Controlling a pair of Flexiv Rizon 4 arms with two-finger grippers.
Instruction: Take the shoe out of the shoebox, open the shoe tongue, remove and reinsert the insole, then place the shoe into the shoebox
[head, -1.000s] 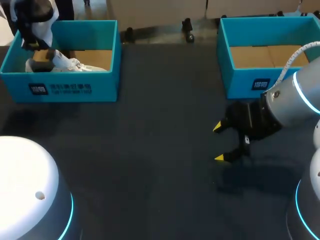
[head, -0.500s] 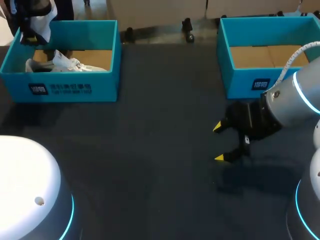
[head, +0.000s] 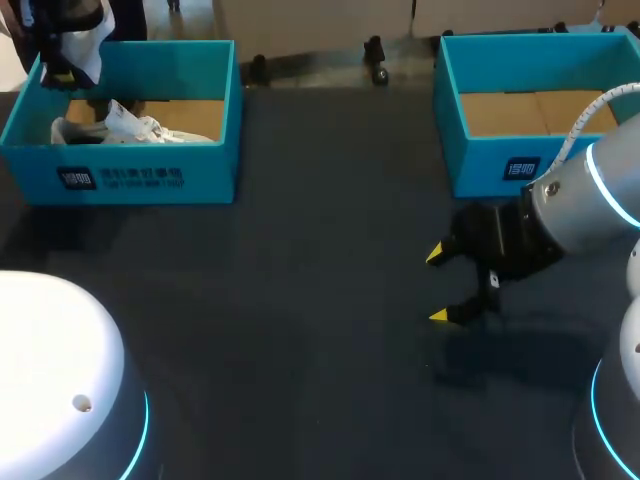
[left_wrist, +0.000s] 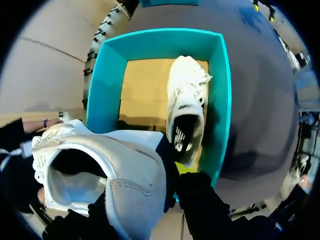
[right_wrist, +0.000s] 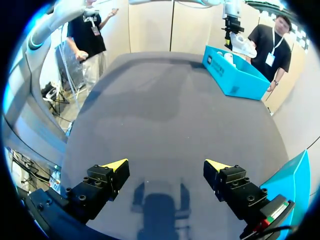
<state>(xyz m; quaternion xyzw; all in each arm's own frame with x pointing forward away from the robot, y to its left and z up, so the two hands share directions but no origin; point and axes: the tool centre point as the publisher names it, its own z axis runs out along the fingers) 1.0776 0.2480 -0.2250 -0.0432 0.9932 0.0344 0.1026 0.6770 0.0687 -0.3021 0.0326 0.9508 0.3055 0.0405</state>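
My left gripper (left_wrist: 169, 174) is shut on the heel wall of a white shoe (left_wrist: 107, 172), one finger inside the shoe and one yellow tip outside. It holds the shoe above the left end of the left teal shoebox (head: 150, 170). In the head view the held shoe (head: 88, 48) hangs over the box's far left corner. A second white shoe (left_wrist: 187, 112) lies inside the box (left_wrist: 223, 100) along its near wall, also seen in the head view as the second shoe (head: 130, 125). My right gripper (head: 440, 287) is open and empty, low over the dark table in front of the right box.
A second teal shoebox (head: 530, 150) with only a cardboard floor showing stands at the back right, close behind my right arm. In the right wrist view the open right gripper (right_wrist: 167, 167) faces dark bare tabletop (right_wrist: 165, 110), with the left shoebox (right_wrist: 235, 75) far across.
My left gripper moved a little sideways above the left shoebox with the white shoe. The other shoe stayed in the box. The right arm has not moved.
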